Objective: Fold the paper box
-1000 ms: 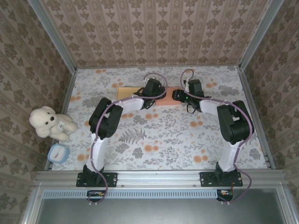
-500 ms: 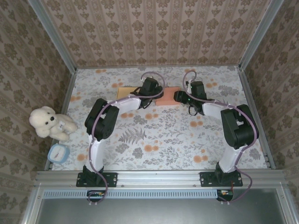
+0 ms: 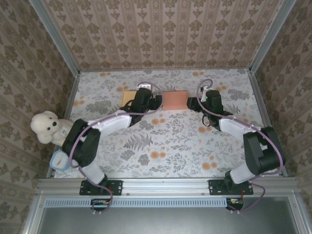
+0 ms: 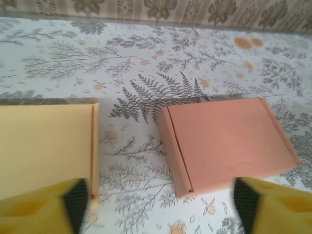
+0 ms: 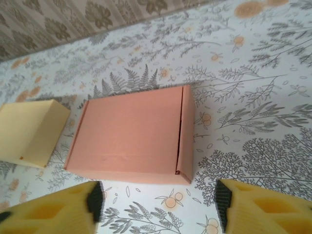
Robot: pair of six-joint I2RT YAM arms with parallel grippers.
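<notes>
The pink paper box lies flat and closed on the floral table at the back centre. My left gripper sits just left of it, open, and my right gripper sits just right of it, also open. In the left wrist view the pink box lies ahead and to the right of the left gripper, with nothing between the yellow fingers. In the right wrist view the box lies just beyond the right gripper, apart from both pads.
A yellow folded box lies left of the pink one, partly under my left wrist, and shows as the yellow box on the left. A white teddy bear and a small blue round object sit at the left edge. Patterned walls enclose the table.
Both grippers have opened and drawn back from the pink box, the left arm swinging left and the right arm right. The box now lies uncovered between them.
</notes>
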